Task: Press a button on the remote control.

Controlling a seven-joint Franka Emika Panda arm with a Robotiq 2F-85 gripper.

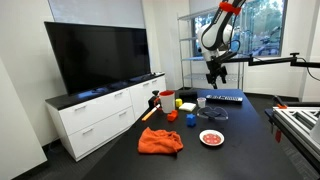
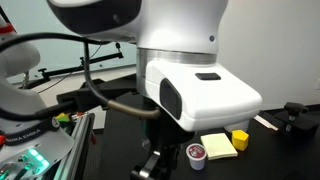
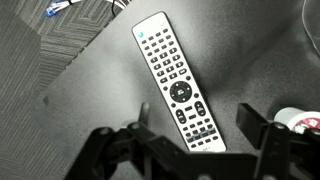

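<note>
The remote control (image 3: 172,78) lies flat on the dark table. In the wrist view it is a long pale slab with rows of dark buttons, running from the upper middle down to the lower right. In an exterior view it shows as a bluish-grey slab (image 1: 224,98) at the far side of the table. My gripper (image 3: 197,125) hangs above the remote's lower end. Its two fingers are spread wide on either side of the remote and hold nothing. In the exterior view it (image 1: 216,76) hovers above the table, over the left end of the remote.
A red-and-white plate (image 1: 211,138), an orange cloth (image 1: 160,141) and a red cup (image 1: 167,100) are on the table. A small white cup (image 3: 298,119) stands close to the right finger. A TV (image 1: 97,55) stands on a white cabinet. Yellow notes (image 2: 219,146) lie near a yellow block.
</note>
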